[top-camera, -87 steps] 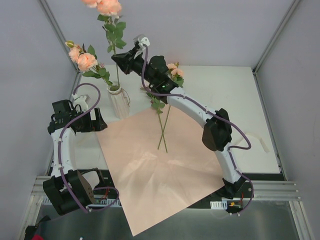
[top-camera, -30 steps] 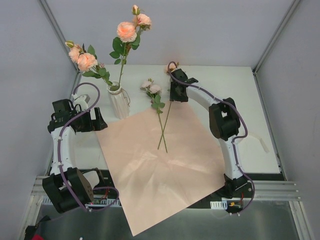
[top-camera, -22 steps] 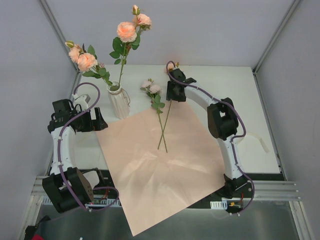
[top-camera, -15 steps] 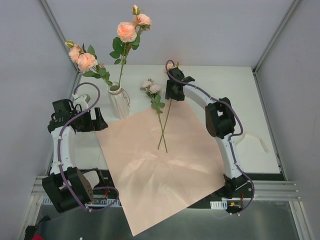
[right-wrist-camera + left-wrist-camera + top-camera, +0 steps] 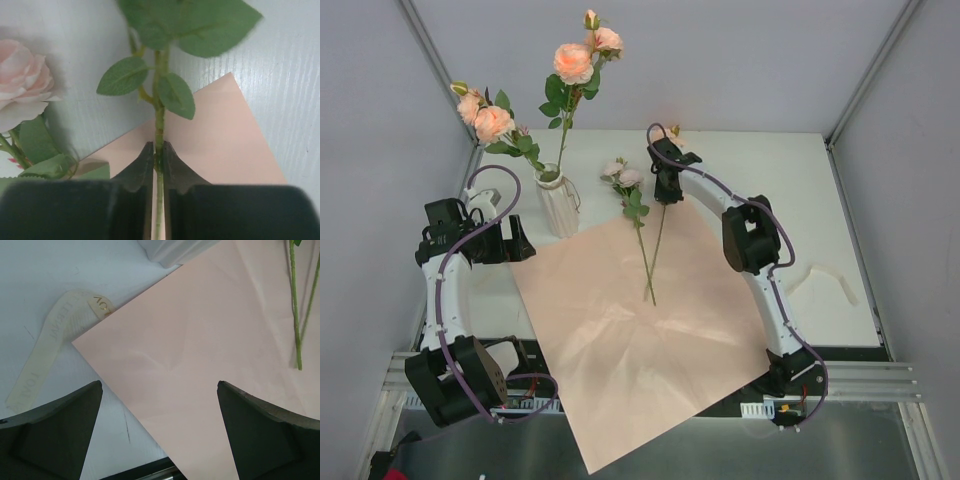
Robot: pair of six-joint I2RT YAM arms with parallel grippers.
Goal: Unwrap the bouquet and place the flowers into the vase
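The pink paper (image 5: 640, 340) lies flat, so unwrapping looks done. The left gripper (image 5: 159, 386) hangs wide open over its edge, empty. Farther on, the right gripper (image 5: 158, 151) pinches one lying stem (image 5: 159, 120), a second rose (image 5: 623, 176) beside it. The vase (image 5: 558, 208) already holds two roses (image 5: 573, 62).

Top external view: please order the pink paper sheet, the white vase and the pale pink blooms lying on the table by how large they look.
1. pink paper sheet, by far the largest
2. white vase
3. pale pink blooms, the smallest
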